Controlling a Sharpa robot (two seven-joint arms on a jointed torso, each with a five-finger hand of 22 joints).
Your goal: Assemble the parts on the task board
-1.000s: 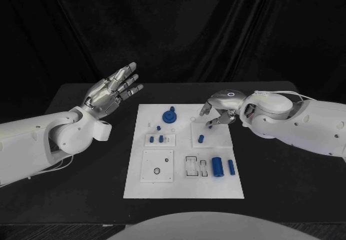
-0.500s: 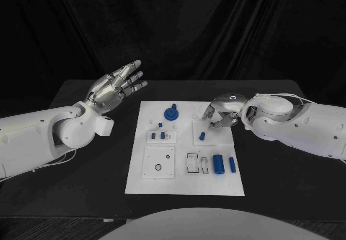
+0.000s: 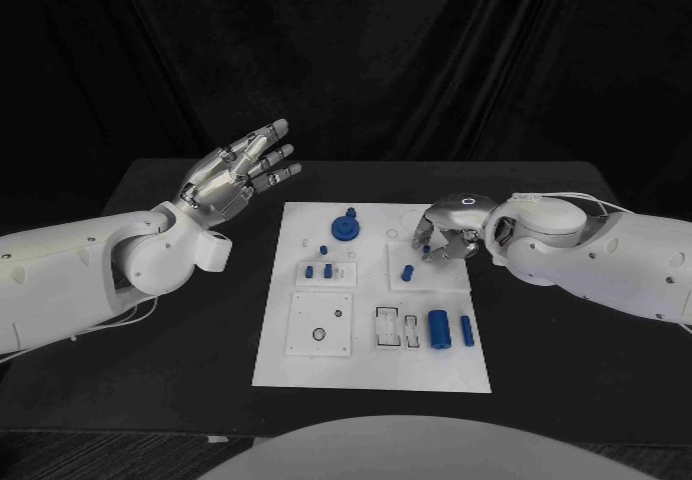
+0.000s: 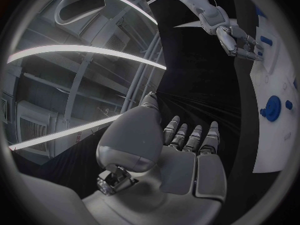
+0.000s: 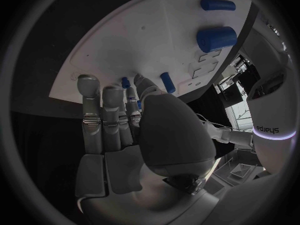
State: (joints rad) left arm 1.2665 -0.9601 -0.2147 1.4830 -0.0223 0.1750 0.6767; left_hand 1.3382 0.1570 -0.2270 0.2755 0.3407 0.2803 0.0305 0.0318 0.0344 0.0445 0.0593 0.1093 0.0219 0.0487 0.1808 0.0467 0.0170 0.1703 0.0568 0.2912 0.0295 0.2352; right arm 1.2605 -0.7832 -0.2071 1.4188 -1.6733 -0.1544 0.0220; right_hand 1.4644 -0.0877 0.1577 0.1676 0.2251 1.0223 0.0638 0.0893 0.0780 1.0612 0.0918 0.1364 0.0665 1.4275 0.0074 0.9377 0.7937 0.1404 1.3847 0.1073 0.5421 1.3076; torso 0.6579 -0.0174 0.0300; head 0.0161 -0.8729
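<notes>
The white task board [image 3: 368,365] lies mid-table. On it are a round blue piece [image 3: 345,227], small blue pegs [image 3: 317,271], two pegs [image 3: 407,271] on its right block, a thick blue cylinder [image 3: 438,325] and a slim one [image 3: 466,329]. My right hand [image 3: 449,235] hovers over the board's far right part, fingers pointing down at the farther of those two pegs, with nothing seen in them. The right hand [image 5: 119,130] has bent fingers, with the board [image 5: 137,40] beyond them. My left hand [image 3: 240,170] is raised left of the board, fingers spread, empty.
Black table [image 3: 173,340] surrounds the board, with dark curtains behind. The left wrist view shows the left hand [image 4: 181,155], the right hand [image 4: 240,40], the board's edge [image 4: 275,140] and the round blue piece [image 4: 272,107]. Recessed white blocks [image 3: 319,324] sit on the board's near half.
My right hand has come down closer to the farther blue peg on the right block. My left hand has kept its height and stays spread. The parts on the board have not moved.
</notes>
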